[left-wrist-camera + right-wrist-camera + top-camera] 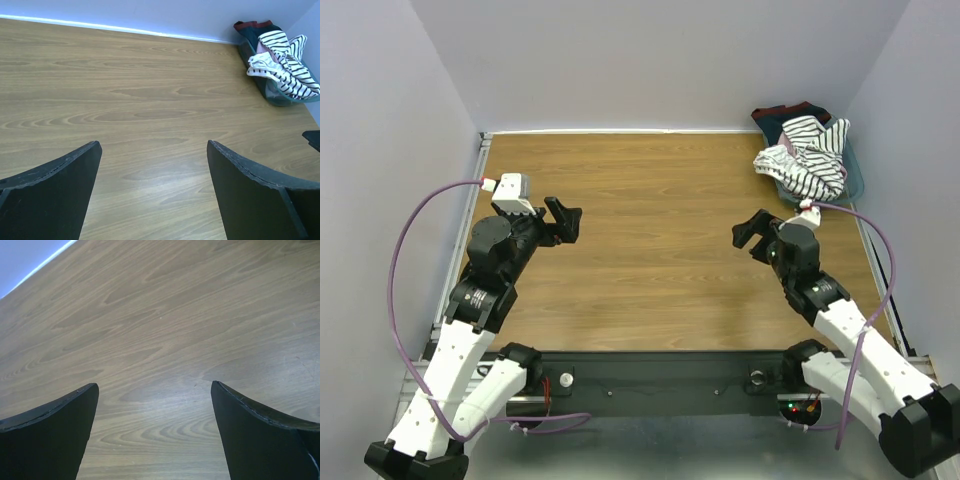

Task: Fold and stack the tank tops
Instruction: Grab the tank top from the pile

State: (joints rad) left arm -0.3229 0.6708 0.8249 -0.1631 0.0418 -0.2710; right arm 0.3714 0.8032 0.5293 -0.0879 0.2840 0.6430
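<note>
The white tank top with thin black stripes (810,160) lies crumpled on top of a pile in a bin at the back right corner of the table, also seen in the left wrist view (285,65). A small patch of pink cloth (261,48) peeks out beneath it. My left gripper (565,222) hovers over the left half of the table, open and empty (152,145). My right gripper (752,232) hovers over the right half, a little in front of the bin, open with only bare wood between its fingers (154,386).
The teal bin (856,182) holds the pile. Dark navy-and-red clothing (785,112) sticks out at its back. Walls close the table at the back and on both sides. A purple cable (405,250) loops beside the left arm.
</note>
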